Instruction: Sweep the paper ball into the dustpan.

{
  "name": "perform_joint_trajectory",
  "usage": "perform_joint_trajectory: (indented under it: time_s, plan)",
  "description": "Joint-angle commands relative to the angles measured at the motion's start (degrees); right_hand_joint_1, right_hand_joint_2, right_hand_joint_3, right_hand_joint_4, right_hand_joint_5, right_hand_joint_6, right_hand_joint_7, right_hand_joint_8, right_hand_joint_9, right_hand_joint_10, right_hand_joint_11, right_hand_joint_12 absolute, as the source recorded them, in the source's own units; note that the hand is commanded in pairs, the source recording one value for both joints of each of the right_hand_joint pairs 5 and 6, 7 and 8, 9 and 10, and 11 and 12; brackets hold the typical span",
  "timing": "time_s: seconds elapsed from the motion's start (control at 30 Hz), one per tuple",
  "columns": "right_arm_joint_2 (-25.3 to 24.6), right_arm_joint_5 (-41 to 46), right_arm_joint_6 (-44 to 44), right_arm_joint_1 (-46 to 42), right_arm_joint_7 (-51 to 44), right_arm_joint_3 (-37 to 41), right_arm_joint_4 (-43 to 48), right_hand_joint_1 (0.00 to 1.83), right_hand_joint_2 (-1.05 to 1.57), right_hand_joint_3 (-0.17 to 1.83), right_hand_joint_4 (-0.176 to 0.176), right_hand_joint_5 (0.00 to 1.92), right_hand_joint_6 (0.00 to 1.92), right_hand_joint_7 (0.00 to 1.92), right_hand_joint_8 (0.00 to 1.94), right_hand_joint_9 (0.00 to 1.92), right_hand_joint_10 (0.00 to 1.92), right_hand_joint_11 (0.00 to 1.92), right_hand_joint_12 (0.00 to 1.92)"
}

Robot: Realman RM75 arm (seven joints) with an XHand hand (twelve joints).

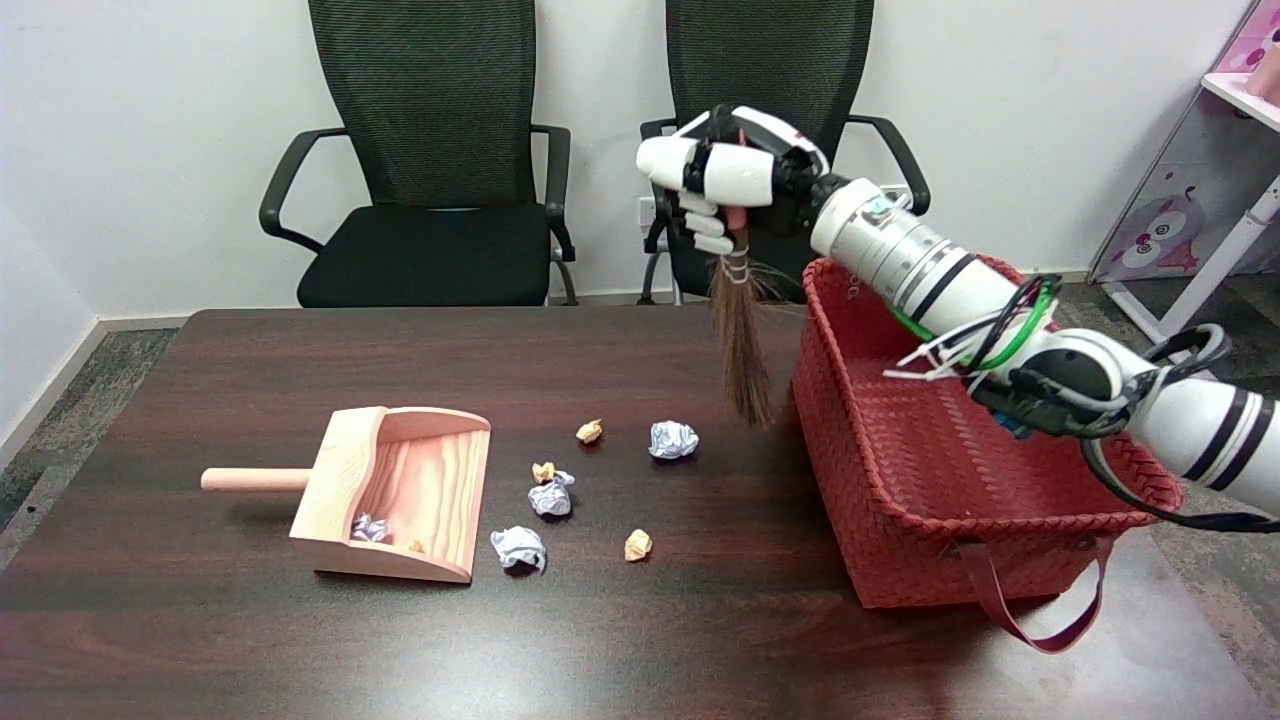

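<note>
**Bringing the broom down behind the paper**

My right hand [735,175] grips the broom [742,345], bristles hanging above the table. Paper balls [673,439] lie right of the dustpan [400,490]. I should lower beyond the farthest ball and brush leftward, gently.

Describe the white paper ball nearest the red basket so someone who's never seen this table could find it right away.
Start at the red woven basket on the right of the dark table. Just left of it, below the hanging broom, lies a crumpled white paper ball. It is the rightmost white ball, farthest from the wooden dustpan, with a smaller tan scrap to its left.
</note>
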Motion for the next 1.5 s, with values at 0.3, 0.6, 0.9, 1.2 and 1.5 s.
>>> perform_joint_trajectory:
  time_s: [0.3,0.6,0.9,1.2,1.5]
  plan:
    - [-4.88,-10.81,-4.01,-3.05,0.48,-2.44,1.22,0.92,1.34,1.52,0.176,1.92,1.92,1.92,1.92,1.92,1.92,1.92,1.92]
    - [-4.88,-10.81,-4.09,-3.13,0.06,-2.07,-0.47,0.92,1.33,1.53,0.176,1.92,1.92,1.92,1.92,1.92,1.92,1.92,1.92]
    - [-4.79,-13.01,-3.39,-3.40,0.47,-2.44,0.28,0.92,1.32,1.53,0.176,1.92,1.92,1.92,1.92,1.92,1.92,1.92,1.92]
    - [-4.75,-13.01,-2.62,-3.05,0.27,-1.96,-0.23,0.91,1.34,1.48,0.176,1.92,1.92,1.92,1.92,1.92,1.92,1.92,1.92]
    - [-4.57,-17.49,1.18,-2.90,0.56,-4.48,1.73,0.91,1.35,1.41,0.176,1.92,1.92,1.92,1.92,1.92,1.92,1.92,1.92]
